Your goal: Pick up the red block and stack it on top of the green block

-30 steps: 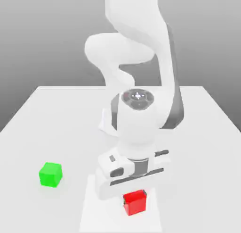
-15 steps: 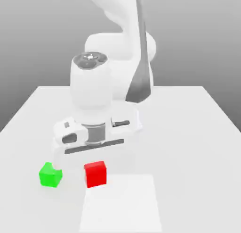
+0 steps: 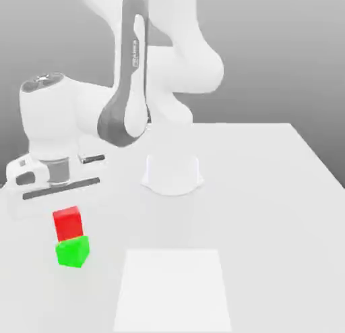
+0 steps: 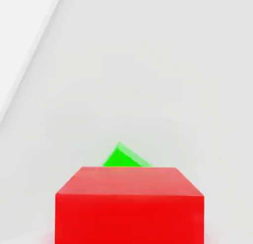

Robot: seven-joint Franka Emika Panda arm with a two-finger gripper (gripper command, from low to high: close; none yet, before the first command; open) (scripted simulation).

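Observation:
The red block (image 3: 67, 224) hangs under my hand at the exterior view's left, directly above the green block (image 3: 72, 251). Their edges meet in the picture; I cannot tell whether they touch. My gripper (image 3: 67, 216) is shut on the red block, having carried it here. The green block is turned at an angle to the red one. In the hand view the red block (image 4: 129, 204) is very close, and a corner of the green block (image 4: 123, 158) peeks out from behind it.
The white table (image 3: 269, 190) carries the arm's round base (image 3: 172, 174) at its middle. A lighter white square patch (image 3: 174, 291) lies flat near the front edge. The table's left edge is close to the blocks.
The hand has swung from the front middle to the exterior view's left, carrying the red block from the white patch to just above the green block.

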